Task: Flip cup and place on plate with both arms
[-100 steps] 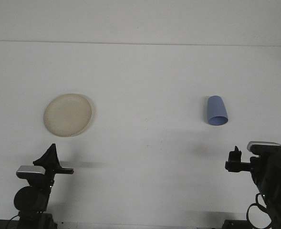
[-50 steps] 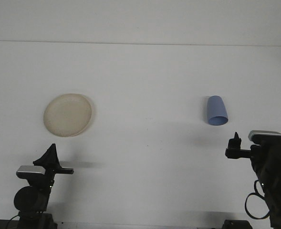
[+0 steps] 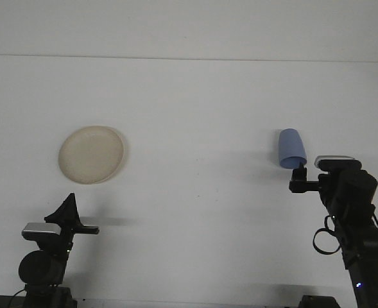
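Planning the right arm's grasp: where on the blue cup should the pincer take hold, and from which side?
Probably around the blue cup body near its wider open end. It seems to lie on its side, mouth toward the robot, so come from the near side, where the right pincer already is.

From my station I saw a plain white table (image 3: 195,115) with no pattern on it, a pale cream plate (image 3: 91,154) and a solid periwinkle-blue cup (image 3: 291,148). Both arms were black: the left gripper (image 3: 70,215) sat above a silver-grey camera block, and the right gripper (image 3: 298,179) had a similar silver-topped block beside it.
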Robot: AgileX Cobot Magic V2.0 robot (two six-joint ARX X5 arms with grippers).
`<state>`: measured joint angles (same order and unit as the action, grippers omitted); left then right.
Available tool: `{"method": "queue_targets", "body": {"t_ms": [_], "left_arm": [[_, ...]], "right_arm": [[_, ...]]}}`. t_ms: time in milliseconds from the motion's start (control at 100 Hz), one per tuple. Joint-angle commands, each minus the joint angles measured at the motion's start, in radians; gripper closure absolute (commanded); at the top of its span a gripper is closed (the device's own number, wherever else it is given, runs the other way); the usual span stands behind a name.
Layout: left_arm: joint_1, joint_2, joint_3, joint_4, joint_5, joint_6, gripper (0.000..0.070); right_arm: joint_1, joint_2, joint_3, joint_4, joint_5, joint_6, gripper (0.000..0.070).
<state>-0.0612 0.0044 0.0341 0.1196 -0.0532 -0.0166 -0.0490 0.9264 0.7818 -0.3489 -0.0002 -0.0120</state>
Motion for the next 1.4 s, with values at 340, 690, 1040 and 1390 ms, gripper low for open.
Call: {"method": "queue_targets", "body": {"t_ms": [340, 690, 1040, 1390], "left_arm": [[0.0, -0.001, -0.02, 0.012, 0.001, 0.002, 0.0688], [0.0, -0.001, -0.02, 0.012, 0.001, 0.002, 0.0688], [0.0, -0.001, -0.02, 0.012, 0.001, 0.002, 0.0688], [0.0, -0.001, -0.02, 0.012, 0.001, 0.002, 0.0688]], "right_arm": [[-0.049, 0.153, -0.314, 0.513, -0.004, 0.013, 0.0072], [-0.087, 0.386, -0.319, 0.809, -0.061, -0.014, 0.0072], [-0.123, 0.581, -0.306, 1.054, -0.112, -0.011, 0.0072], [-0.124, 0.715, -0.206, 1.061, -0.133, -0.014, 0.0072]]}}
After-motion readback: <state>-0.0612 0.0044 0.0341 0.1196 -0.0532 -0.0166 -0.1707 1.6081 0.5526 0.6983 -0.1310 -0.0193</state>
